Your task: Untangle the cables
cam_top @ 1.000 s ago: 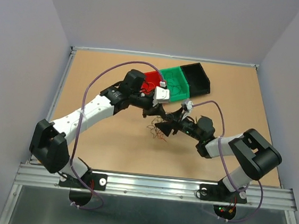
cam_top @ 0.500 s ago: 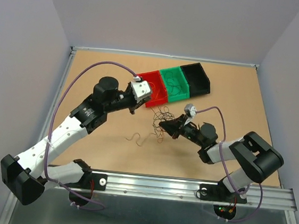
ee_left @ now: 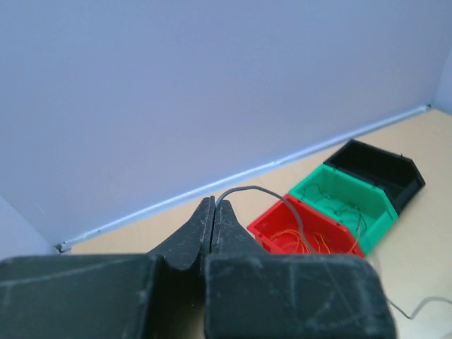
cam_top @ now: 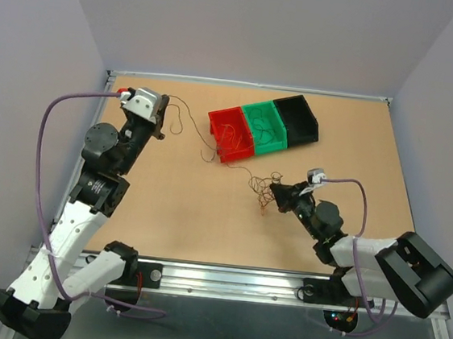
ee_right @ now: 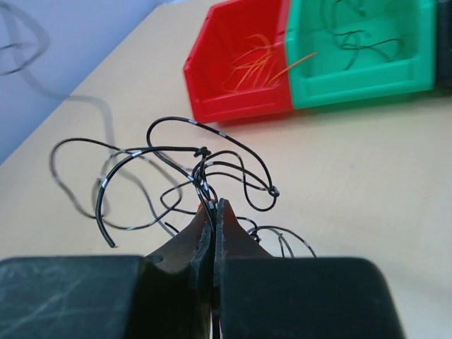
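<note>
Jaws of your left gripper (ee_left: 214, 212) were pressed together on a single dark wire (ee_left: 248, 188), which trailed toward the red bin (cam_top: 225, 121). Your right gripper (ee_right: 212, 212) was likewise clamped tight on the clump of cables (ee_right: 201, 166), mid-table (cam_top: 166, 204), near that bin.

The left hand (ee_left: 214, 206) had its two dark fingers pressed flat together, pinching the end of a thin grey cable (ee_left: 248, 188). From the tips the cable arched up and over to the right, then dropped in front of the red bin (ee_left: 270, 214). Three bins stood touching in a row on the tan desk (ee_left: 424, 141): red nearest, holding orange strands (ee_left: 311, 240), then a green bin (ee_left: 376, 224) with dark strands (ee_left: 339, 201), then a black bin (ee_left: 374, 150). A pale lilac wall (ee_left: 176, 85) rose behind.
</note>
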Available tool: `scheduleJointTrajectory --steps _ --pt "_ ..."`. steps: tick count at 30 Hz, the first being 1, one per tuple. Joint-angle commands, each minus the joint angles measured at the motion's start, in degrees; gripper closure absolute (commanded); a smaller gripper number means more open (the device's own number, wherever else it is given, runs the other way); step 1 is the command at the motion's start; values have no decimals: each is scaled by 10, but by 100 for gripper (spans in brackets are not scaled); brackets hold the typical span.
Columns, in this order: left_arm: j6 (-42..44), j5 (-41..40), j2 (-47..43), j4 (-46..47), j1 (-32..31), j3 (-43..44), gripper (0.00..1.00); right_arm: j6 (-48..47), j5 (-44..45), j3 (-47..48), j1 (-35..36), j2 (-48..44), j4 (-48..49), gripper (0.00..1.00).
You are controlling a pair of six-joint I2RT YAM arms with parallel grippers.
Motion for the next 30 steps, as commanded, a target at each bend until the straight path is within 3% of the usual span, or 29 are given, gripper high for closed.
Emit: scheduleJointTrajectory --steps 1,8,10,14,17,20,22,26,28,29,30 --pt "1 -35 -20 52 2 -8 100 23 154 -35 -1 -62 -22 100" --pt "14 -118 -44 60 3 1 100 46 268 -81 -1 -225 -97 99" --pt "9 -173 -49 66 6 7 100 90 355 -90 -1 -294 -160 99" --pt "10 -256 -66 84 28 6 100 101 425 -104 -1 -423 -252 100" --pt "10 -230 -93 99 29 -15 100 74 369 -110 -1 -497 -287 99" --pt "8 -74 -97 87 29 -22 100 15 204 -125 -1 -527 -248 99" --pt "8 -6 -84 68 30 -16 100 -5 94 -118 -1 -521 -228 99" --pt "12 91 -55 41 29 0 100 -26 -4 -90 -1 -441 -192 93" --pt "20 138 -49 35 28 -1 100 -35 -67 -76 -1 -369 -169 78" --pt "22 156 -49 34 28 -4 100 -37 -88 -59 -1 -346 -165 65" --pt "23 196 -49 34 28 -6 100 -38 -105 -49 -1 -318 -157 26"
